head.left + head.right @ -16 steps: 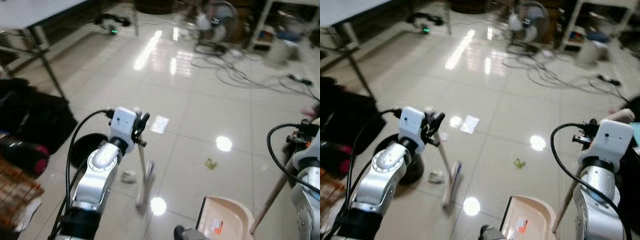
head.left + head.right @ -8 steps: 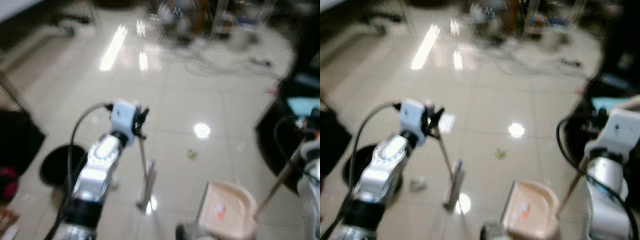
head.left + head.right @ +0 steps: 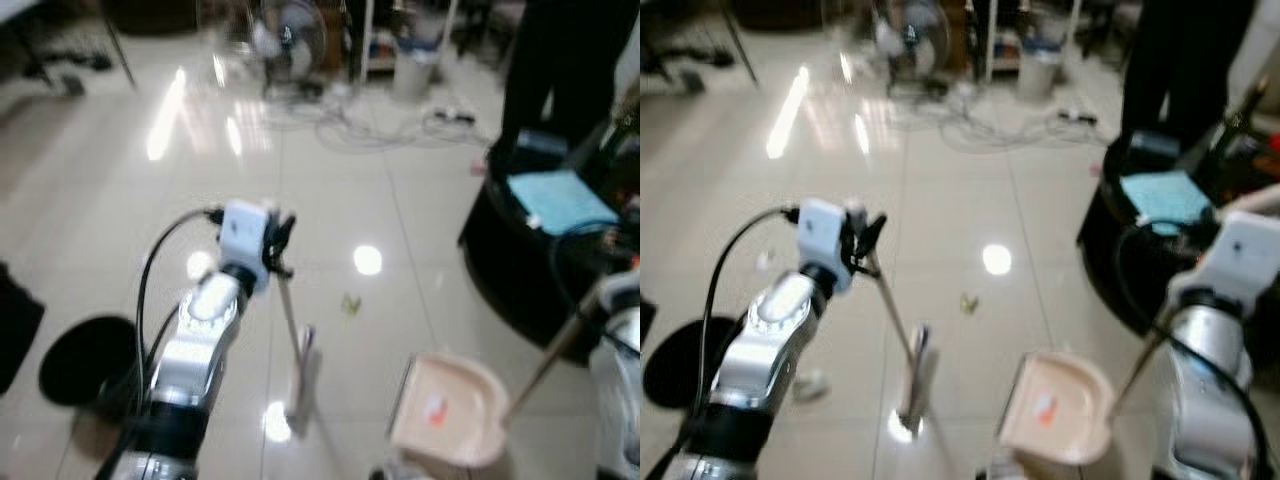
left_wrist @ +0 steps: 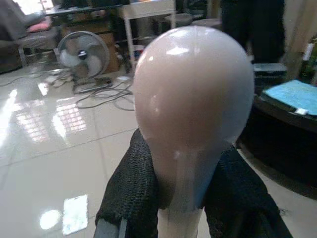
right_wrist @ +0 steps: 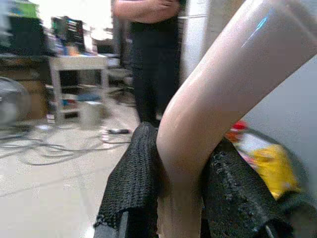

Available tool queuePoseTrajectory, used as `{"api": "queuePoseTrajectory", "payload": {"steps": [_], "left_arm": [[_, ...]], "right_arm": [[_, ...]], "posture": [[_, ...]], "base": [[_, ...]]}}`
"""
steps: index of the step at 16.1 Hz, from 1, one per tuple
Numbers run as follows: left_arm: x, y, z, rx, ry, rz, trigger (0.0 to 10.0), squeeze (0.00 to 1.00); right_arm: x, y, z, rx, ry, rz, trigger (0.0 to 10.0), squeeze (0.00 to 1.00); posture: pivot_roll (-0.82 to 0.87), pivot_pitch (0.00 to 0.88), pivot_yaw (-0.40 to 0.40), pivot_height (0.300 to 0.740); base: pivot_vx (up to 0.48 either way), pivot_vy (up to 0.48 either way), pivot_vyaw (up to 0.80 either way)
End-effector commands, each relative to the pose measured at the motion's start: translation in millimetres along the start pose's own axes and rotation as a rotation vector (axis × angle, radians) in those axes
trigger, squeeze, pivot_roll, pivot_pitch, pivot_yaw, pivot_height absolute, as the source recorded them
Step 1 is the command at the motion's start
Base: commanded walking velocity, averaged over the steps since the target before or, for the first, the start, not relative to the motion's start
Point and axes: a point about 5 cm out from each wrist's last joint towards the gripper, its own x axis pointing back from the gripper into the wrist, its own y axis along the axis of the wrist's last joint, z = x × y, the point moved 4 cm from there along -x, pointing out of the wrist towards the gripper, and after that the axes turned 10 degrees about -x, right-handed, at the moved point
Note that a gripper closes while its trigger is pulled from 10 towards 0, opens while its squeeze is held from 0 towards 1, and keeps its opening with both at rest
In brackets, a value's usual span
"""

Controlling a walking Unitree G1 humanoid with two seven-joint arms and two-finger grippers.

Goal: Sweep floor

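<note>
Mid-sweep, left gripper (image 4: 181, 198) clamped on the broom (image 3: 297, 362), right gripper (image 5: 181, 198) on the dustpan (image 3: 445, 410) handle; next, brushing the green scrap (image 3: 350, 302) toward the pan.

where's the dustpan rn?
In the left eye view, the dustpan sits on the floor low and right of centre, its handle held by the right gripper, just right of the broom.
</note>
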Motion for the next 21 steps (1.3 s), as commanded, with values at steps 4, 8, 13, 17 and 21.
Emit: {"api": "queuePoseTrajectory", "payload": {"steps": [4,8,13,17,21], "left_arm": [[-8.3,18.3,7.8,-0.037,0.027,-0.062,10.0,0.0],[-13.7,23.0,5.2,-0.034,0.02,-0.072,10.0,0.0],[-14.2,22.4,4.6,-0.03,0.013,-0.071,10.0,0.0],[-16.4,24.1,5.7,-0.029,0.012,-0.073,10.0,0.0],[-20.3,27.1,-0.7,-0.032,-0.009,-0.084,10.0,0.0]], "right_arm": [[0.2,4.2,10.3,-0.038,0.051,-0.01,10.0,0.0],[0.8,-3.4,19.0,-0.002,0.075,0.023,10.0,0.0],[1.7,-7.9,21.6,-0.005,0.088,0.039,10.0,0.0],[1.0,-5.9,20.7,-0.013,0.076,0.03,10.0,0.0],[1.6,-5.0,14.8,-0.039,0.055,0.031,10.0,0.0]], "posture": [[-0.2,0.061,0.051,0.74],[-0.2,0.064,0.043,0.74],[-0.19,0.062,0.043,0.74],[-0.2,0.069,0.051,0.74],[-0.2,0.076,0.058,0.74]], "base": [[0.0,0.0,0.0],[0.138,0.0,0.0],[0.317,0.0,0.0],[0.334,0.0,0.0],[0.336,0.0,0.0]]}}
